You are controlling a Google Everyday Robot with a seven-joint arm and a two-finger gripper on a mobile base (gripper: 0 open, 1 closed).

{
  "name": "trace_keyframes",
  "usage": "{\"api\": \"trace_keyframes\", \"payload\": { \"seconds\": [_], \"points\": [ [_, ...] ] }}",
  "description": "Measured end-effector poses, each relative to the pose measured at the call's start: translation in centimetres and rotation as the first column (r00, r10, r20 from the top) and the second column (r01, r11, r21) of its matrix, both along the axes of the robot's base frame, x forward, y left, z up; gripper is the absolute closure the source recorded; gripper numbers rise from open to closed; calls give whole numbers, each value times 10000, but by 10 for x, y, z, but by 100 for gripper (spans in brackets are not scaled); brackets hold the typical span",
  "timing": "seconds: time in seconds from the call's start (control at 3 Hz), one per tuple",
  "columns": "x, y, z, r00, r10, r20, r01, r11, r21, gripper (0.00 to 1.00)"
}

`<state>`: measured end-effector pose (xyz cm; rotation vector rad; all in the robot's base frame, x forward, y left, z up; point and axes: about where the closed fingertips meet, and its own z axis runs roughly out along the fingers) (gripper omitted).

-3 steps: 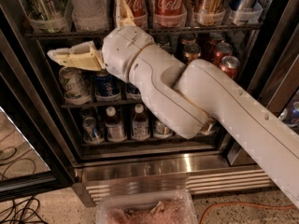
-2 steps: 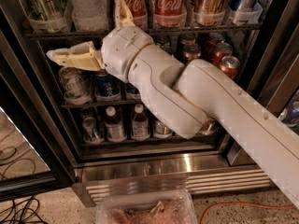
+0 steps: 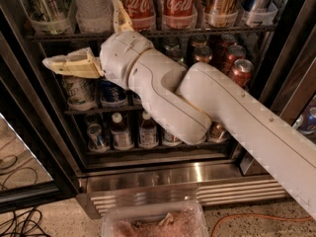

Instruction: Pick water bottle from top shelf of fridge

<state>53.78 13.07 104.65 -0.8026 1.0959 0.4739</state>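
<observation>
The water bottle (image 3: 93,8), clear and ribbed, stands in a clear bin at the front of the top shelf (image 3: 207,31) of the fridge (image 3: 197,174); its cap is cut off by the top of the view. My gripper (image 3: 80,31) is just below and in front of the bottle, at the shelf's edge. It is open. One tan finger (image 3: 69,64) points left under the shelf. The other finger (image 3: 121,15) points up between the water bottle and a red Coca-Cola bottle (image 3: 138,4). Nothing is held.
Two Coca-Cola bottles and cans in bins (image 3: 222,4) fill the top shelf to the right, and a green can (image 3: 44,6) stands to the left. Lower racks hold cans (image 3: 239,70) and small bottles (image 3: 118,132). The open glass door (image 3: 24,152) is at the left. A plastic container (image 3: 153,223) and cables (image 3: 19,221) lie on the floor.
The gripper and wrist have shifted a little to the left along the top shelf's edge, so the upper finger now stands closer to the water bottle. The fridge contents have not moved.
</observation>
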Motion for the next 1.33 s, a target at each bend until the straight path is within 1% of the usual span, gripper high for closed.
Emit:
{"api": "trace_keyframes", "payload": {
  "seconds": [0.33,0.67,1.0,1.33],
  "points": [
    [6,-4,6,9999,-98,90,97,9999,130,0],
    [20,-11,25,9967,-599,551,580,9977,354,0],
    [20,-11,25,9967,-591,553,572,9977,354,0],
    [16,2,18,9991,-189,371,180,9996,235,0]
  ]
}}
